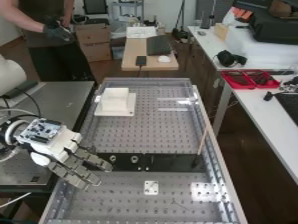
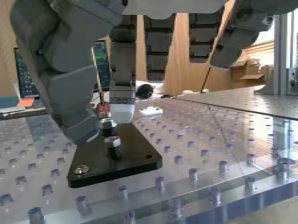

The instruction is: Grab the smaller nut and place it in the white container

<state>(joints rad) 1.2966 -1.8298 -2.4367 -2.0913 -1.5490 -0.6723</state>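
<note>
High view, robot hand [image 1: 56, 145]: over the arm-side end of the black bar [image 1: 173, 162], three fingers extended, thumb and index finger nearly closed.
High view, larger nut [image 1: 113, 158] and bearing [image 1: 134, 159]: upright on the bar, to be left undisturbed.
High view, white container [image 1: 114, 104]: your destination, farther along the worktop [image 1: 146, 132].
Wrist view, smaller nut [image 2: 112, 142]: on its post at the bar's near end, just beside the thumb tip [image 2: 81, 131].
Wrist view, step in hand: apparently the approach, grasp not yet made.
Wrist view, next move: you should centre thumb and fingers about the smaller nut, then close gently, sparing its neighbour.
</note>
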